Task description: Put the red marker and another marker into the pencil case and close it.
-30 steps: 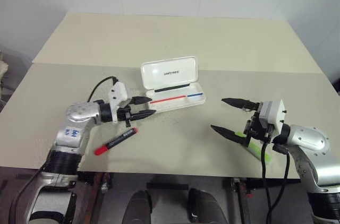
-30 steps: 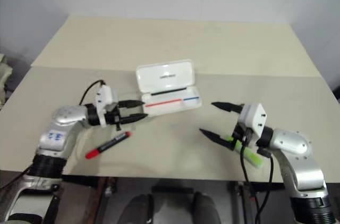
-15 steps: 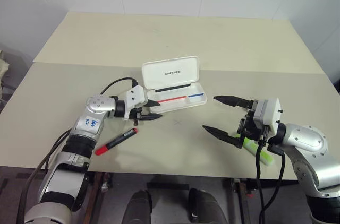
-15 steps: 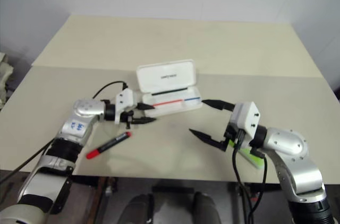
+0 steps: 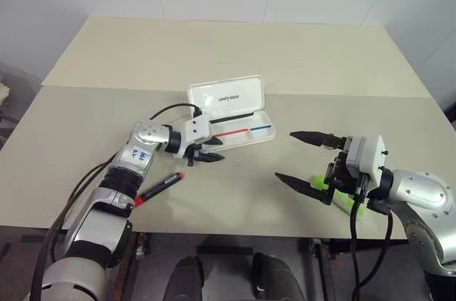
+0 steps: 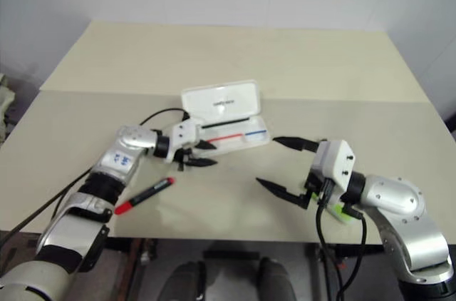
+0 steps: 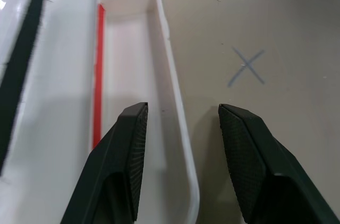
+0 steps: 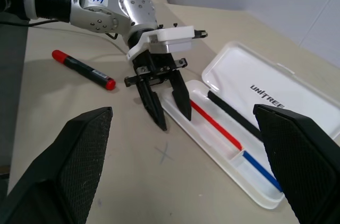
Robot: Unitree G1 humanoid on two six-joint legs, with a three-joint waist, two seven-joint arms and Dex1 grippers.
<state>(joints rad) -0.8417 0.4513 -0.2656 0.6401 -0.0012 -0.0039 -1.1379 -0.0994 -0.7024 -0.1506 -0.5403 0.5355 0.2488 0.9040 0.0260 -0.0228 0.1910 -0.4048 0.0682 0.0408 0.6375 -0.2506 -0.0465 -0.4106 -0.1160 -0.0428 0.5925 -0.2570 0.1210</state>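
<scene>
Straddling the near wall of the pencil case [image 5: 229,117], the left gripper [image 7: 183,128] has its jaws partly apart and empty: one finger over the tray, the other outside above the table [image 5: 235,51]. Case is open, lid tilted up behind the tray, nothing in the tray yet (just the red and blue stripe).

Red marker [image 5: 158,188] lies flat on the table near the front edge, beside the left forearm, well apart from the case. Green highlighter [image 5: 340,198] lies near the front edge on the right, partly hidden behind the right gripper [image 5: 296,155], whose jaws are spread wide and hold nothing.

Handling guess: both pens look light, rigid, smooth plastic, so likely to roll or slip if pinched at the ends. Take each across the middle of the barrel. Case looks like thin hard plastic and light; it'll probably slide if pushed, so press the lid down from above when closing.
</scene>
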